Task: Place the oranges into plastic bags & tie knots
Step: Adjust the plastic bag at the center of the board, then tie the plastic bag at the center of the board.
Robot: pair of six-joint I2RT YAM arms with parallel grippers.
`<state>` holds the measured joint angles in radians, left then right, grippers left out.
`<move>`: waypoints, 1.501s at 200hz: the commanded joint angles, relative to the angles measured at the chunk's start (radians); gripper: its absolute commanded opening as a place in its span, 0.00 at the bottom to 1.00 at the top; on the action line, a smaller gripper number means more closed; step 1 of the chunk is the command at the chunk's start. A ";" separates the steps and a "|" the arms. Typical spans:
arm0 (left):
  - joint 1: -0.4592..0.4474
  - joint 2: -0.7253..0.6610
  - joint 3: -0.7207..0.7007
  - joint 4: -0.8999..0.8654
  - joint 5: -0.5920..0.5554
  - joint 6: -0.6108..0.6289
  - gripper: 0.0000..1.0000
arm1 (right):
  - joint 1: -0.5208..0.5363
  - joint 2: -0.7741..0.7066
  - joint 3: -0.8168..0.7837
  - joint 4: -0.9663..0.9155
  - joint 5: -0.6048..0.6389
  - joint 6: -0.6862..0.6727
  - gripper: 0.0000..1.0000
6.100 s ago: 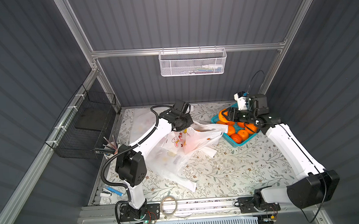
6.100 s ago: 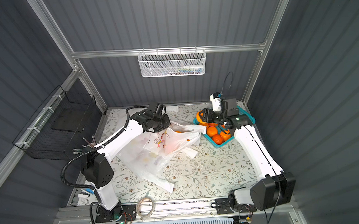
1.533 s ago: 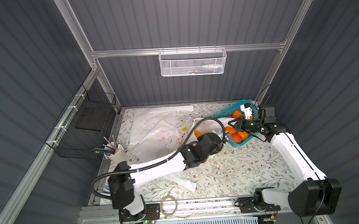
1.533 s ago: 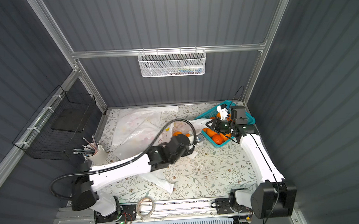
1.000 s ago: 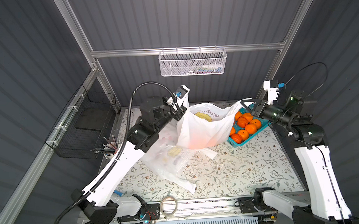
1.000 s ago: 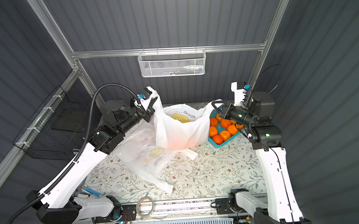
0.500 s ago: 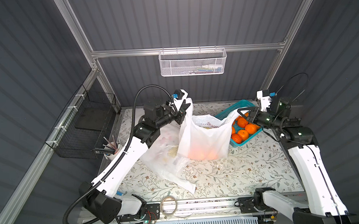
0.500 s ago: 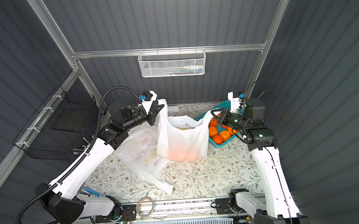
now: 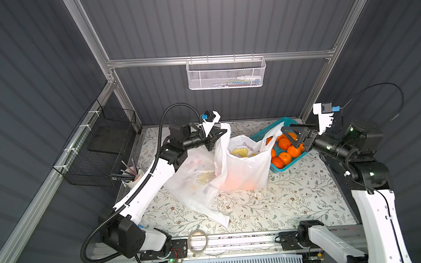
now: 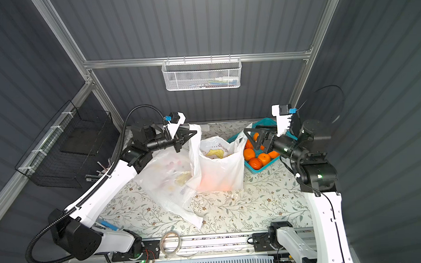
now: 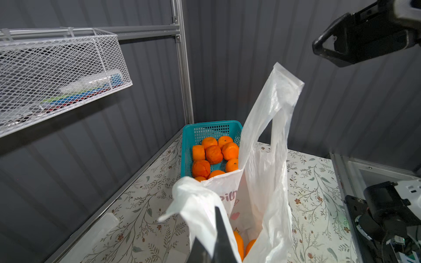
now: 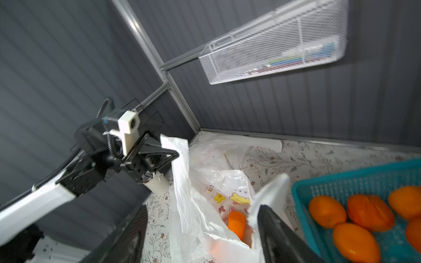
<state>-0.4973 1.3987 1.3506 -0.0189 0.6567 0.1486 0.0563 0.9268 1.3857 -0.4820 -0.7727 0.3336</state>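
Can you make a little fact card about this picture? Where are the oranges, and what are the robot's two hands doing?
Left gripper: shut on one handle of the standing bag, holding it up
Right gripper: open, next to the other handle; touching or not, cannot tell
Bag: upright, mouth open, not knotted
Oranges in bag: a few at the bottom
Oranges in basket: several, in the teal basket beside the bag
Other bags: lying flat on the table
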 commanded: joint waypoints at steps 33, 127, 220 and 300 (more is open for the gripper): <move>0.018 0.003 0.014 0.082 0.250 0.003 0.00 | 0.306 0.001 -0.216 0.211 -0.072 -0.304 0.97; 0.026 0.032 0.012 0.127 0.437 0.046 0.00 | 0.436 0.335 -0.264 0.528 -0.087 -0.481 0.98; 0.053 0.038 -0.015 0.242 0.481 -0.037 0.04 | 0.477 0.467 -0.268 0.761 -0.137 -0.341 0.14; 0.156 -0.094 -0.293 0.408 0.299 -0.168 0.77 | 0.483 0.455 -0.257 0.715 -0.075 -0.344 0.00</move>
<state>-0.3973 1.4311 1.2736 0.3038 1.0943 0.0277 0.5331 1.3964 1.1202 0.2390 -0.8894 -0.0139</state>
